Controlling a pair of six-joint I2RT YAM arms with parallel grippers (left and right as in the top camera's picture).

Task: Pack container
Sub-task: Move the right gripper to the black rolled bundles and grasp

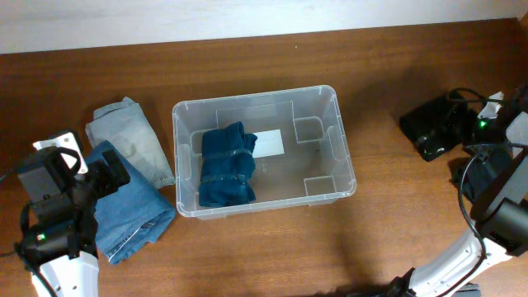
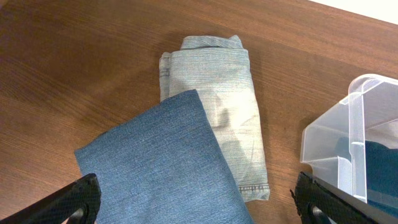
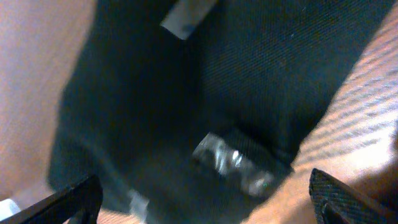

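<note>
The clear container [image 1: 342, 140] stands mid-table with a white label [image 1: 269, 143] on its base. A folded dark blue garment [image 1: 226, 165] lies in its left half. Its corner shows in the left wrist view [image 2: 351, 137]. My left gripper [image 2: 199, 205] is open, its fingers spread above a folded medium-blue denim piece [image 2: 161, 158], which also shows overhead [image 1: 128, 210]. A folded pale grey-blue denim piece [image 2: 217, 93] lies beside it [image 1: 128, 136]. My right gripper [image 3: 205, 199] is open over a black garment [image 3: 186, 93] at the far right [image 1: 431, 128].
The left arm [image 1: 54, 198] is at the table's front left. The right arm [image 1: 499, 177] is at the right edge with cables. The table's far edge meets a pale wall [image 1: 247, 16].
</note>
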